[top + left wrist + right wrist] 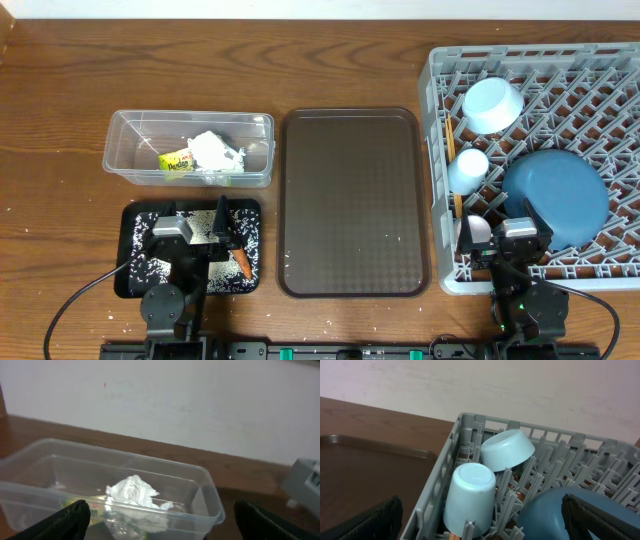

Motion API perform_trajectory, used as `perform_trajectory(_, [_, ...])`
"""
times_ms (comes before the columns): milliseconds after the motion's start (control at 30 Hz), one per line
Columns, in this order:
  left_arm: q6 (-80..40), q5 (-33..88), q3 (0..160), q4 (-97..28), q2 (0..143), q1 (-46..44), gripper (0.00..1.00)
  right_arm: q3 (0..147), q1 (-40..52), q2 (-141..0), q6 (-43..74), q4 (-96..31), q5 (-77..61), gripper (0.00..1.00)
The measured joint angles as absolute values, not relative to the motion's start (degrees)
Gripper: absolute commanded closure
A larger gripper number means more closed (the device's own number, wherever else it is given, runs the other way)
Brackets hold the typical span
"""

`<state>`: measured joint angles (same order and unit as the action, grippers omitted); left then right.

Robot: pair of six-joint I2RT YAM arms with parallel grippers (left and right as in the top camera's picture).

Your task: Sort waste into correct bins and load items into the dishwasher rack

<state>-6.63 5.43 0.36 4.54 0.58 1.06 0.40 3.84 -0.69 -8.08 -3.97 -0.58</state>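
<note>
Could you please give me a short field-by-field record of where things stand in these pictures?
clear tub: holds tissue and snack wrapper
black tray: holds carrot and rice grains
rack: holds bowl, blue cup, plate
left gripper: open, nothing held
right gripper: open, nothing held

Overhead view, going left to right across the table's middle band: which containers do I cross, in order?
clear plastic tub → brown serving tray → grey dishwasher rack
</note>
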Motion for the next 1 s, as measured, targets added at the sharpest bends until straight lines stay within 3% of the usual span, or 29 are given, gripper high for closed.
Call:
perform_trajectory(367, [6.3, 11.4, 0.4, 4.5, 0.6, 1.1, 0.06, 0.4, 3.8, -0.7, -8.1, -4.0, -0.6, 0.01])
perform_trajectory(1000, [8.9, 13.8, 0.4, 2.1, 0.6, 0.5, 0.06, 0.4, 3.8, -0.7, -8.1, -4.0, -0.6, 0.01])
